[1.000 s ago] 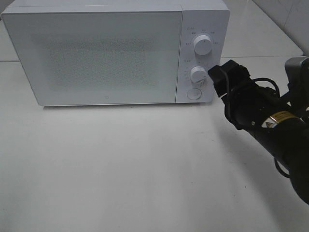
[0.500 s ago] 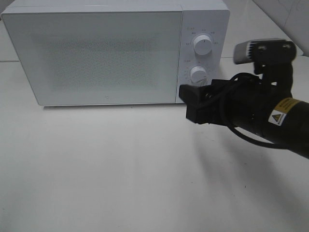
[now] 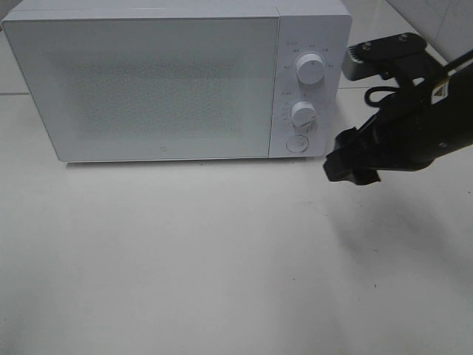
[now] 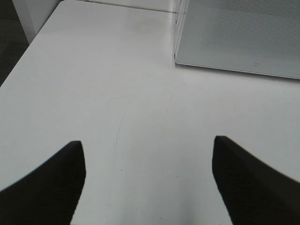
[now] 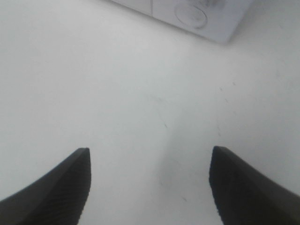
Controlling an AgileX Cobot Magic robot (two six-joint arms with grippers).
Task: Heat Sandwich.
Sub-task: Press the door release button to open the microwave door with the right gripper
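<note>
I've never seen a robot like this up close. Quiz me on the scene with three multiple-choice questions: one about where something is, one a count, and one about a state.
1. In the high view, where is the right gripper?
A. Left of the microwave.
B. On top of it.
C. Just off its right end, near the lower front corner.

2. How many white dials sit above the round button?
A. One.
B. Two.
C. Four.

3. What state is the door in?
A. Shut.
B. Wide open.
C. Taken off.

Answers:
1. C, the dark gripper hangs just right of the microwave.
2. B, an upper dial and a lower dial show.
3. A, the door lies flush with the front.
</note>
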